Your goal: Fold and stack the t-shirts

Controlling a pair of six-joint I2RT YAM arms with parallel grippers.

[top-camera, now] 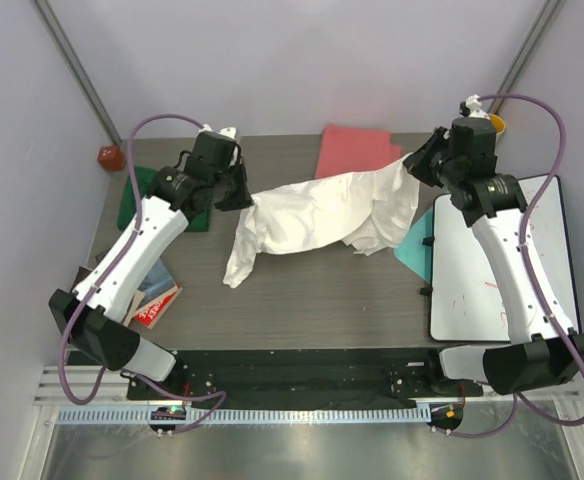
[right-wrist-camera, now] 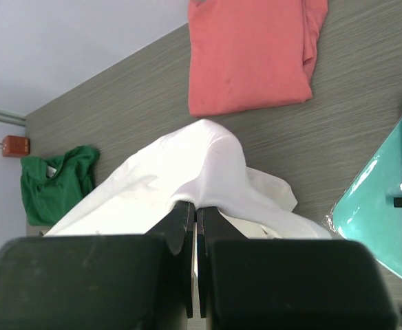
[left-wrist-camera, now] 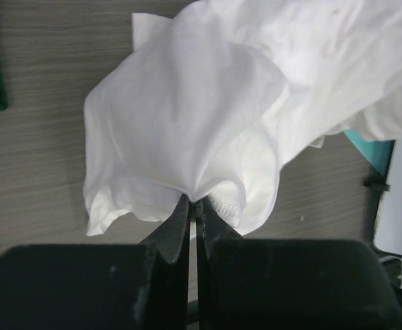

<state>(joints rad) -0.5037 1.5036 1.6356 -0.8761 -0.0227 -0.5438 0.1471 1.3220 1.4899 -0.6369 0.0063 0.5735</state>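
I am at the spreading step. The white t-shirt (top-camera: 312,215) is pinched at two ends and hangs between my arms, and no fold has been started.

My left claw (top-camera: 244,195) is clamped tight on a bunched edge, left of centre in the top view. In its own wrist view the cloth balloons up out of the closed jaws and runs off to the upper right. My right claw (top-camera: 412,165) is shut just as firmly on the other end, upper right of centre. In that wrist view the cloth drapes from its tips toward the lower left.

Between the claws the shirt sags in a crumpled band across the middle of the desk (top-camera: 322,300), with one tail trailing to the lower left and touching the surface.

As I judge it, the next move is to draw my claws apart until the cloth goes taut. Then I lower it flat onto the bare desk in the lower middle, keeping it off the teal sheet (top-camera: 412,245) at the right.

The coral-pink t-shirt (top-camera: 352,150) lies flat at top centre, just beyond the white one. The dark green t-shirt (top-camera: 137,195) sits crumpled at the far left, partly hidden by my left arm
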